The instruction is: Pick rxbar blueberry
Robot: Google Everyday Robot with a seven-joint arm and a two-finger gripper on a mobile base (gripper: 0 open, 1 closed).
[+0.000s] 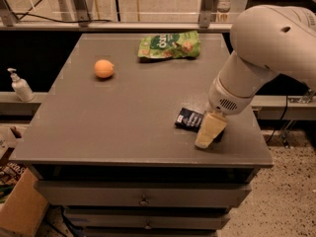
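The bar [188, 118] lies near the worktop's [123, 127] front edge, partly hidden by the tool [210, 131]. You cannot tell the tool's state. Centre it across the bar's narrow width, then clamp flat against the worktop.

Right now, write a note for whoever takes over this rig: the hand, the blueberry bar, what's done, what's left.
Hand: low over the front right of the table, at the right end of the rxbar blueberry; contact cannot be told.
Bar: flat on the table, not lifted, partly hidden by the hand.
Done: the approach.
Left: grasp and lift.
Elsewhere: green snack bag at the back, orange back left.
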